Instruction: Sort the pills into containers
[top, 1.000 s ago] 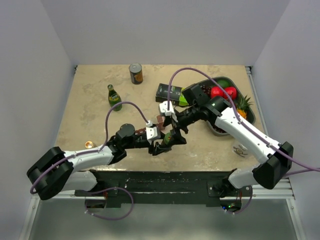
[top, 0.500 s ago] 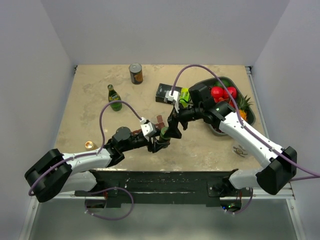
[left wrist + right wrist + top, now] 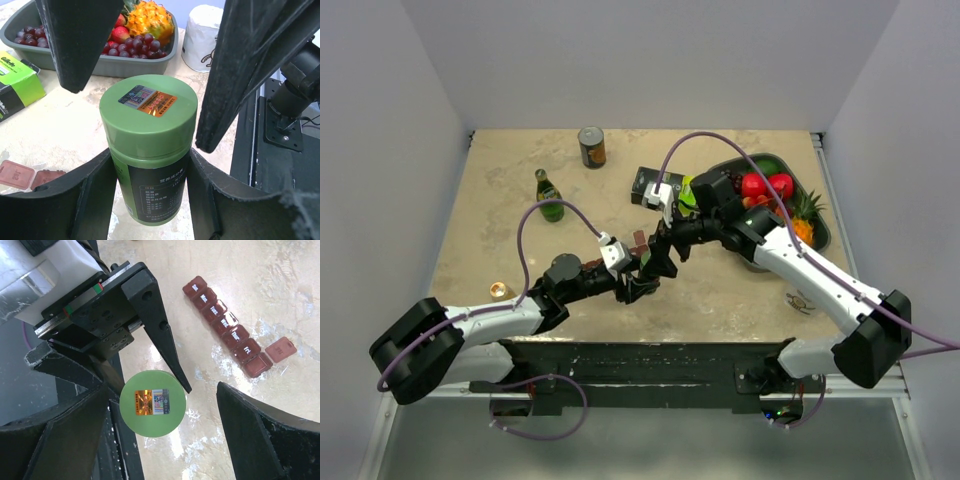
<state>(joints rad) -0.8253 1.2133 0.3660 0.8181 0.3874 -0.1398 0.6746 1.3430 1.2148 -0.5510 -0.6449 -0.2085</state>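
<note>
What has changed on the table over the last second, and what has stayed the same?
The left tool, shut on the green bottle, shifted it slightly forward. The right arm moved slightly forward with it, and its open tool now straddles the cap from above without gripping. Nothing was let go. The maroon pill strip, fruit tray, can and small glass bottle stayed put.
</note>
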